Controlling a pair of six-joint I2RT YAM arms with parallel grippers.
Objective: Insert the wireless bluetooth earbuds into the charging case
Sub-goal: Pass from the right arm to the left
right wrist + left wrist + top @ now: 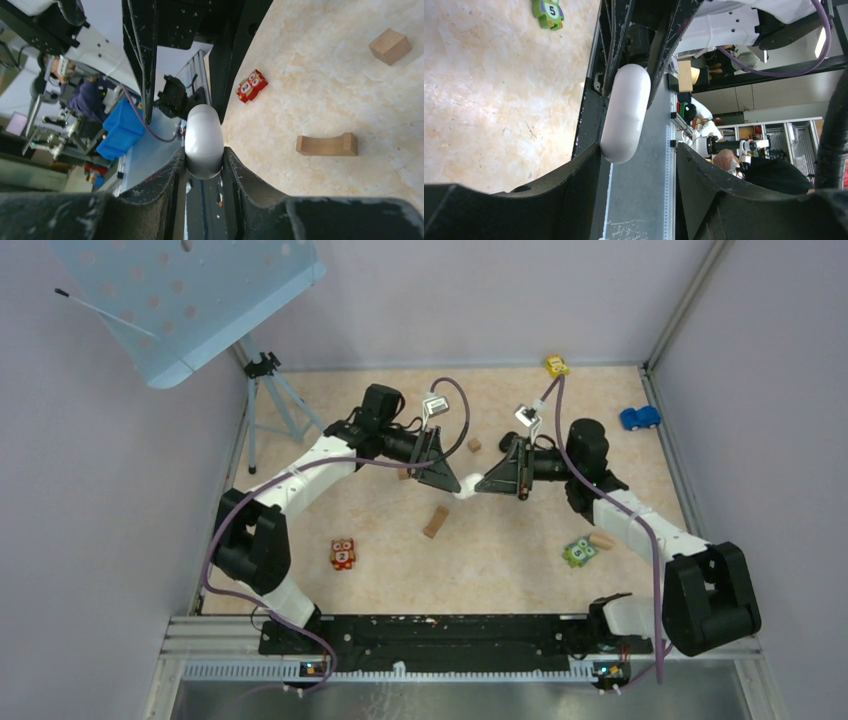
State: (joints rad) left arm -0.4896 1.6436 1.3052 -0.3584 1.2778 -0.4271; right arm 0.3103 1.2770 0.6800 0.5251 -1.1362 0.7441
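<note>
Marbled beige desk [520, 580], enclosed by pale lavender walls, with a tripod [265, 390] standing at the far left corner. Both arms reach inward and meet above the middle of the desk. The charging case [204, 142], a smooth white capsule, is held clear of the surface between them. The right gripper [204, 152] is clamped on one end of the case, one finger pressed against each side. The left gripper [636, 155] faces it with its jaws spread. The opposite end of the case touches one of its fingers [574, 190], and a plain gap separates it from the other. The earbuds cannot be made out in any view. Loose items on the desk: a wooden arch block [436, 521] just near of the grippers, a red owl block [342, 554] toward the left, a green numbered block [579, 552] toward the right, and a blue toy car [639, 418] at the far right edge.
</note>
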